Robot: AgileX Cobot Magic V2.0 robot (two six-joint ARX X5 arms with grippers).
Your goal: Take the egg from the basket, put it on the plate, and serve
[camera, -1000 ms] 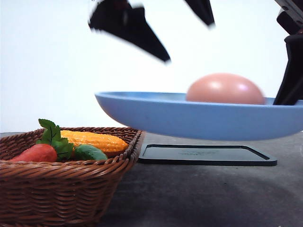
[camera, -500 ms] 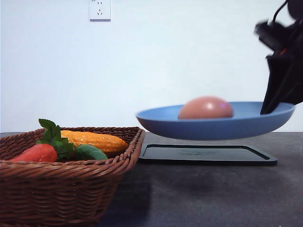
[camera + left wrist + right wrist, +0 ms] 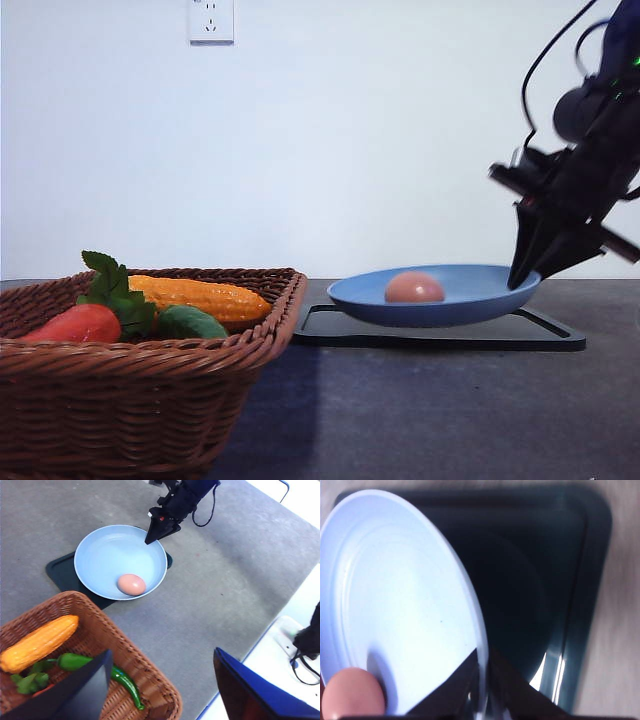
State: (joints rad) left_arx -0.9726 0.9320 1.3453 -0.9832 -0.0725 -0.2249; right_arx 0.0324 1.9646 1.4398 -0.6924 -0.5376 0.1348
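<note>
The egg (image 3: 414, 287) lies in the blue plate (image 3: 470, 300), off-centre and away from the pinched side; the right fingers (image 3: 522, 277) are clenched on the plate's rim, holding it low over the black tray (image 3: 555, 335), whether touching it I cannot tell; the left fingers (image 3: 160, 680) hang spread and empty above the basket (image 3: 150, 390) on the tabletop (image 3: 440, 420). The risk I judge greatest is a tilt as the plate meets the tray, since a one-sided rim grip could dip the far edge and roll the egg out; letting go early could also drop the plate askew.
</note>
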